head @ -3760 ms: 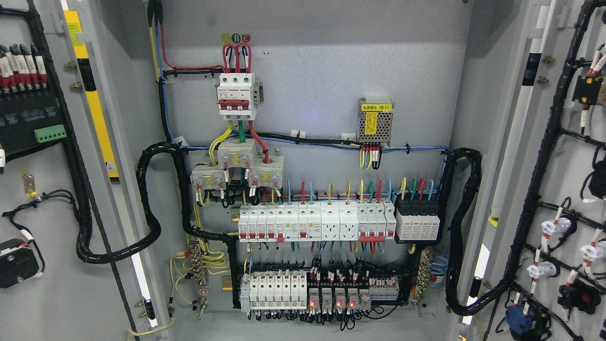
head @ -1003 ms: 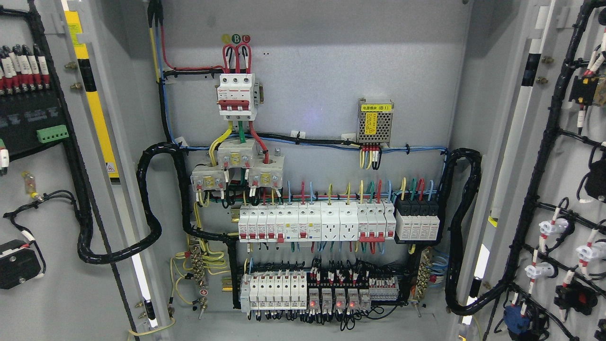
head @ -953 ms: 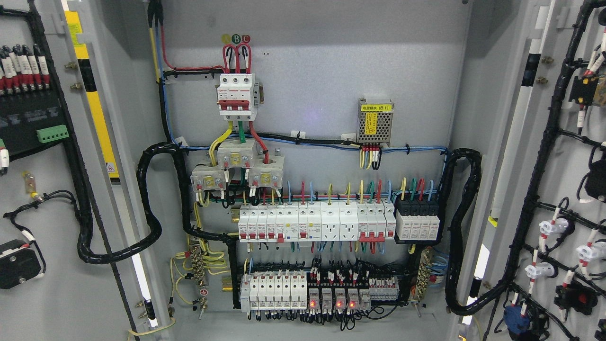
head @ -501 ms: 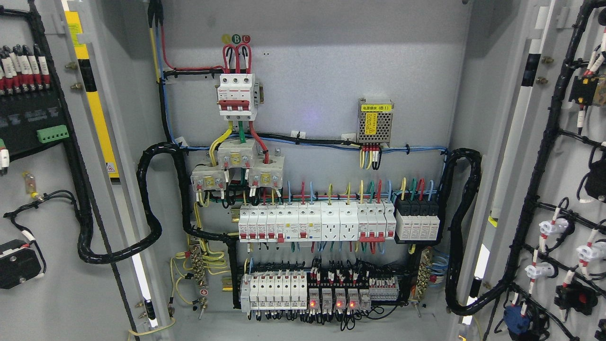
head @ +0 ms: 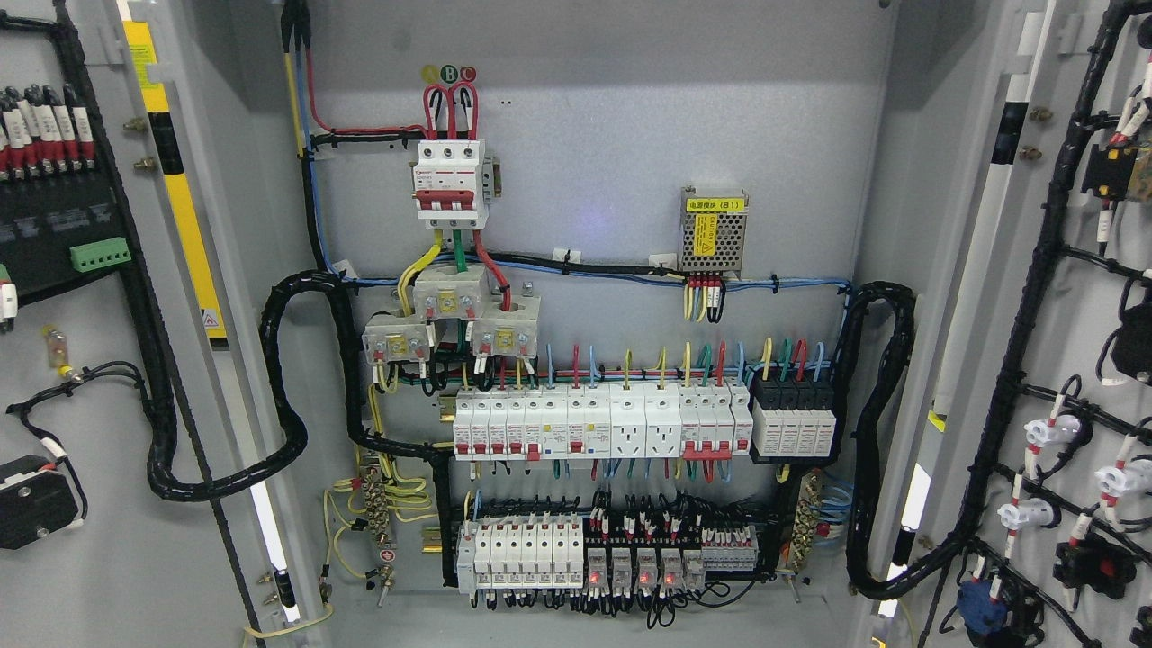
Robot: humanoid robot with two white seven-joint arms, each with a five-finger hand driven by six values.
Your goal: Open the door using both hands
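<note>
Both grey doors of an electrical cabinet stand swung wide. The left door [head: 99, 558] fills the left edge, its inner face carrying terminal blocks, a green connector and black cable looms. The right door [head: 1093, 360] fills the right edge, with black harnesses and the backs of switches and lamps. Between them the back panel [head: 594, 135] is in full view. Neither of my hands nor arms shows anywhere in the head view.
On the back panel sit a three-pole main breaker [head: 450, 184], a small power supply [head: 714, 229], a row of white breakers [head: 598, 423] and a lower row of relays [head: 612, 549]. Thick black cable conduits [head: 288, 396] loop from the panel to each door.
Since 3.8 s ago both doors' fittings have shifted a little, the left ones right and the right ones left. Over the last second nothing visibly moves.
</note>
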